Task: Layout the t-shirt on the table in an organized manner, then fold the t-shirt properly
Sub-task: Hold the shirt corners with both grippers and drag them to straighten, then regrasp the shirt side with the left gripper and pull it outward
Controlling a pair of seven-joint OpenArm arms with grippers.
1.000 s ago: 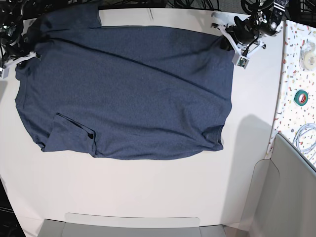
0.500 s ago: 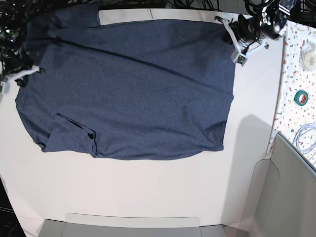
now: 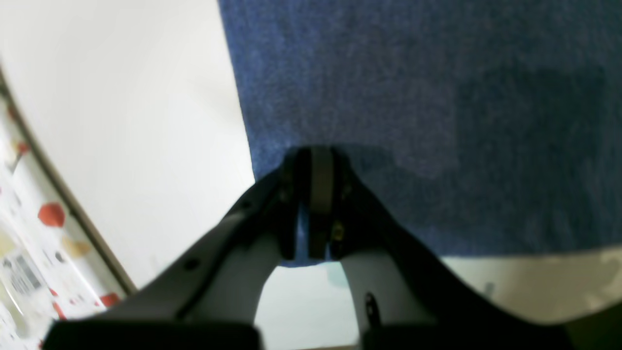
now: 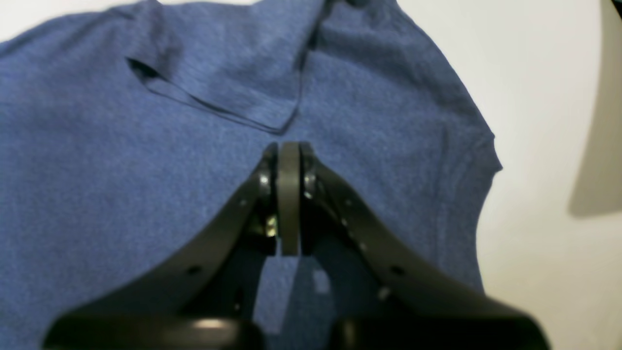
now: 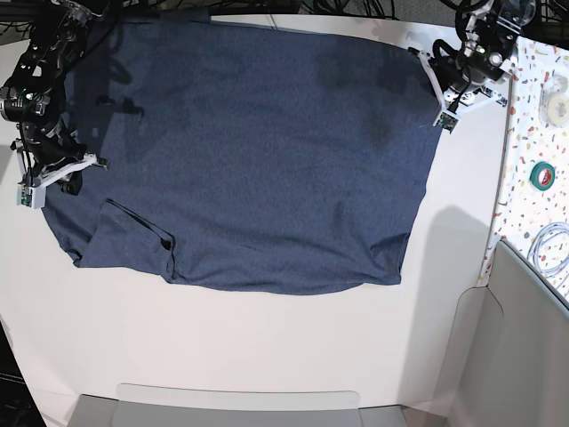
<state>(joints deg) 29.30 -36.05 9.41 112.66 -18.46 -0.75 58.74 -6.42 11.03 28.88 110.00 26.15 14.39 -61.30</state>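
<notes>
The navy t-shirt (image 5: 249,160) lies plain side up across the off-white table (image 5: 267,347). One sleeve (image 5: 133,240) is folded onto the body at the near left. My left gripper (image 5: 426,61) is at the shirt's far right corner. In the left wrist view this gripper (image 3: 313,158) is shut above the shirt near its edge (image 3: 413,97), with nothing between its fingers. My right gripper (image 5: 94,164) sits at the shirt's left side. In the right wrist view it (image 4: 286,150) is shut over the cloth (image 4: 121,170), short of the folded sleeve (image 4: 218,97).
A speckled side surface (image 5: 533,133) on the right carries a green tape roll (image 5: 542,175), a white roll (image 5: 557,102) and a coiled cable (image 5: 551,249). A grey panel (image 5: 524,356) stands at the near right. A grey tray edge (image 5: 240,405) runs along the front.
The right gripper came nearer along the shirt's left side and the left gripper shifted right. The shirt's far edge spread over the bare table strip at the back.
</notes>
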